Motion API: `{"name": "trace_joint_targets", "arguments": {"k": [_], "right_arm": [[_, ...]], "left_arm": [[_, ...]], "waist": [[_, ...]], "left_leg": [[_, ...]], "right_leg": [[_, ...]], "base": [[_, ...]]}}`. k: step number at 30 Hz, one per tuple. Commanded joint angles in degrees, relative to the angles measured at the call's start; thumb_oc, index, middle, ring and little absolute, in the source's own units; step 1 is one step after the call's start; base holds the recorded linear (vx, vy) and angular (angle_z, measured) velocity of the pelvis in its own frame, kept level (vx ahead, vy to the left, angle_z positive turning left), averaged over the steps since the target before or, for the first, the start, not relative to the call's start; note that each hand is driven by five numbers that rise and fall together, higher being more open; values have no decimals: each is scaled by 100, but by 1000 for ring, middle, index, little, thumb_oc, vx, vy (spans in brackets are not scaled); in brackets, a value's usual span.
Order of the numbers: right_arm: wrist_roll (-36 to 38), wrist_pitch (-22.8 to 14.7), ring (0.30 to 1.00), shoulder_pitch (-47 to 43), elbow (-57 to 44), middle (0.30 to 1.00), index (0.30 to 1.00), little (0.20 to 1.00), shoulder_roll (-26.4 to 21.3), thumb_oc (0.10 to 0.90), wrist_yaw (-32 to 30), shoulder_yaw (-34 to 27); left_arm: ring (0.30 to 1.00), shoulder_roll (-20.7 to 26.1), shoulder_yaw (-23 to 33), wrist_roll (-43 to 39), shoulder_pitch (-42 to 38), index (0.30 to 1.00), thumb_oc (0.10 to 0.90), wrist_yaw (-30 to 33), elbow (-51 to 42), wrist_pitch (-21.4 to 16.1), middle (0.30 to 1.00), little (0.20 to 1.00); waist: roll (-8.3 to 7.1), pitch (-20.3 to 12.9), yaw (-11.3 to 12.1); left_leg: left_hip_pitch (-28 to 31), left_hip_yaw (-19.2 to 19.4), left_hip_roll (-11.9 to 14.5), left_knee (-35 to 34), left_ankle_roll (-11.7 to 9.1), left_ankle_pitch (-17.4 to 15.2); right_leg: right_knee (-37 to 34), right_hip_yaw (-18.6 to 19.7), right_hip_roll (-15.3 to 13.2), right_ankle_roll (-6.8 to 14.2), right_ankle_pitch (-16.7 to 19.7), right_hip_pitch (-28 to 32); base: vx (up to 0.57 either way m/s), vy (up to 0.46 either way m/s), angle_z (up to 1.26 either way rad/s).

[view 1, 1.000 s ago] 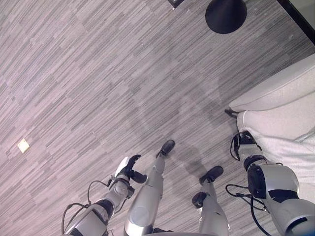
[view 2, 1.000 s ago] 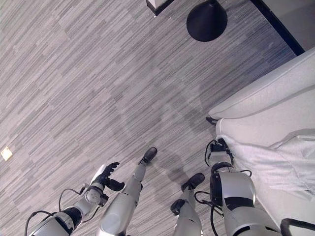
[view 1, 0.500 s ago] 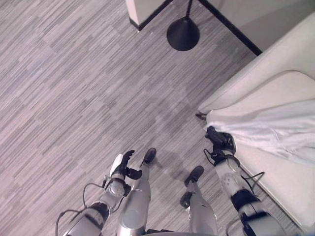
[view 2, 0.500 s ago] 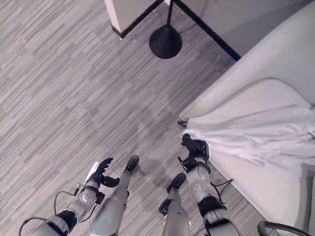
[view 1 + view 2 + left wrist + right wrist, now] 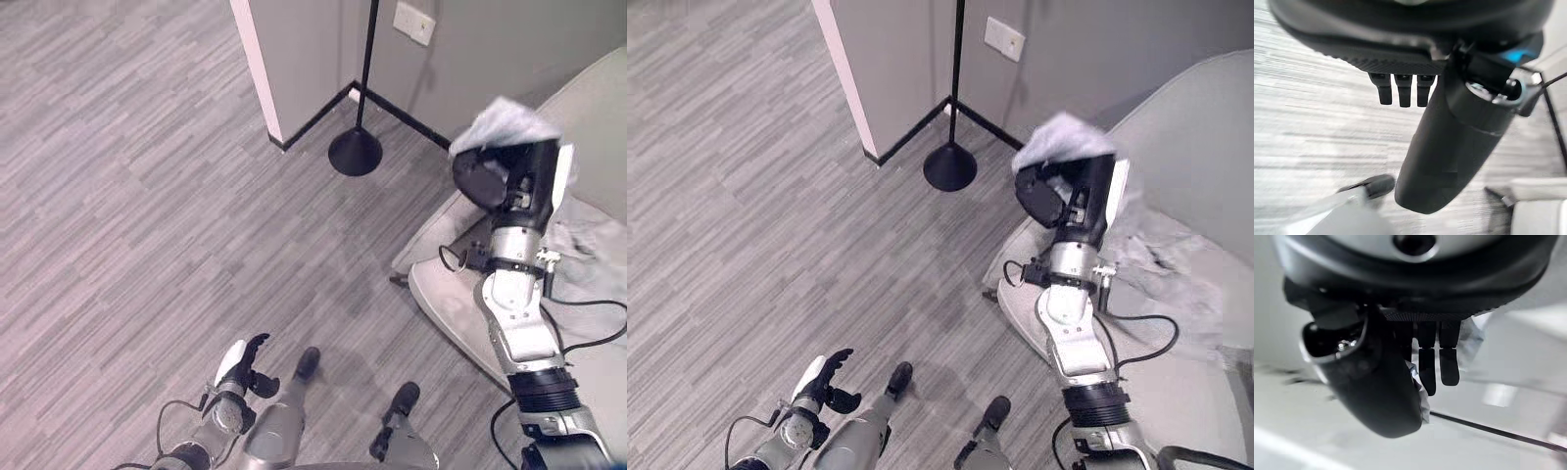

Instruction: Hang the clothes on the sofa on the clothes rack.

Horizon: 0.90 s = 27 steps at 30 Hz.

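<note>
Fingers of the right hand curl round pale clothes lifted above the sofa, near the rack's black base on grey striped floor; left hand hangs loosely open.

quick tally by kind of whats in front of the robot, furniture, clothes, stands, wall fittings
sofa: 1
light grey garment, pinched in the right robot hand: 1
black pole stand with round base: 1
wall socket plate: 1
total: 4
</note>
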Motion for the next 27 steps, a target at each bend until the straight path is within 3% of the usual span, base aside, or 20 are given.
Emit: {"name": "trace_joint_targets", "arguments": {"k": [1, 2, 7, 11, 15, 20, 27], "right_arm": [[-540, -432, 300, -683, -518, 300, 300, 300, -356, 400, -211, -166], [-730, -296, 300, -1200, -576, 300, 300, 300, -552, 400, -278, -114], [-1006, -115, 300, -1644, -623, 300, 300, 300, -661, 400, -410, -103], [-1021, 21, 300, -1932, -656, 300, 300, 300, -483, 400, -557, -102], [-958, 61, 300, -2171, -728, 300, 300, 300, -337, 400, -679, -37], [-778, -53, 300, -2605, -695, 300, 300, 300, -390, 400, -764, 175], [-563, -158, 300, -3080, -753, 300, 300, 300, -244, 400, -771, 474]], "left_arm": [[900, 290, -80, -26, -124, 900, 800, 32, 1, -274, 900, 900], [900, 355, 50, -275, 29, 900, 800, -6, -330, -305, 900, 900], [900, 405, 173, -541, 146, 900, 800, 3, -838, -327, 900, 900], [900, 482, 242, -686, 191, 900, 800, 99, -1521, -297, 900, 900], [900, 688, 375, -186, 57, 900, 800, 732, -2250, -326, 900, 900], [900, 726, 574, 54, -233, 900, 800, 1596, -2768, -629, 900, 900], [900, 686, 494, 114, -670, 900, 800, 1903, -3415, -742, 900, 900]], "waist": [[-431, -586, 218], [-497, -805, 312], [-602, -1010, 356], [-663, -1171, 376], [-781, -1287, 383], [-903, -1379, 312], [-956, -1460, 205]], "left_leg": [[158, 231, 18, -5, 247, -709], [396, 302, 24, -5, 281, -829], [642, 398, -25, -5, 335, -873], [887, 449, -48, -5, 388, -960], [1134, 510, -72, -5, 415, -1052], [1333, 597, -54, -5, 413, -1121], [1506, 698, -36, -5, 429, -1178]], "right_leg": [[42, 251, -486, 508, -257, 550], [50, 252, -495, 512, -307, 725], [50, 248, -547, 530, -261, 905], [63, 293, -575, 530, -261, 1051], [71, 340, -589, 534, -279, 1218], [80, 430, -581, 525, -281, 1307], [90, 532, -555, 510, -260, 1360]], "base": [[97, 63, -5], [78, 48, -3], [68, 41, -13], [54, 34, -5], [57, 8, -4], [34, -7, -13], [13, -2, -11]]}}
